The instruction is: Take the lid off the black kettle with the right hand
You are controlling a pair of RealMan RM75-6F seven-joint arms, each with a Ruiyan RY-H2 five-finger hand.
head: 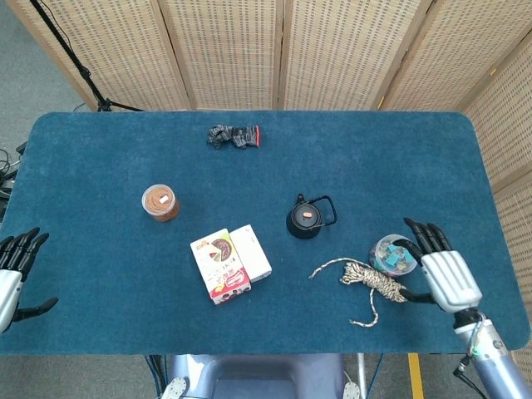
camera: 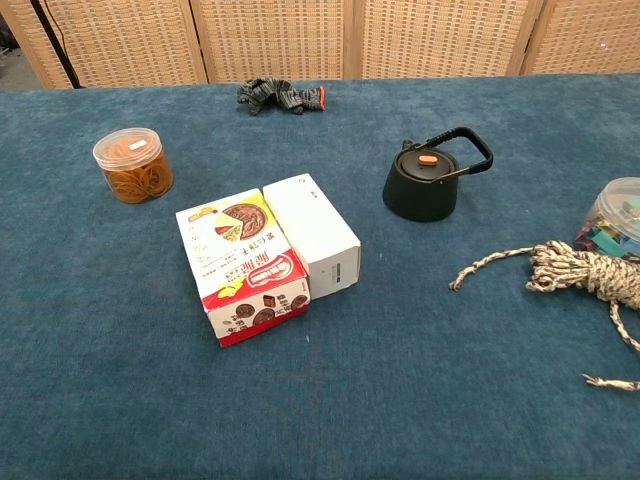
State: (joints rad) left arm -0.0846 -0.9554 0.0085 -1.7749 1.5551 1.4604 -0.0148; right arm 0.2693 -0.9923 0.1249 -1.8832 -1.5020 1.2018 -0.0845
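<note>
The black kettle (head: 305, 219) (camera: 424, 185) stands upright near the table's middle, its lid with an orange knob (head: 307, 215) (camera: 427, 159) in place and its handle tilted to the right. My right hand (head: 441, 271) is open, fingers spread, over the right part of the table beside the clip tub, well right of the kettle. My left hand (head: 12, 268) hangs open over the table's left end. Neither hand shows in the chest view.
A clear tub of coloured clips (head: 394, 254) and a coiled rope (head: 371, 281) lie just left of my right hand. Two boxes (head: 229, 263) sit left of the kettle, a jar of rubber bands (head: 160, 202) further left, a glove (head: 233, 135) at the back.
</note>
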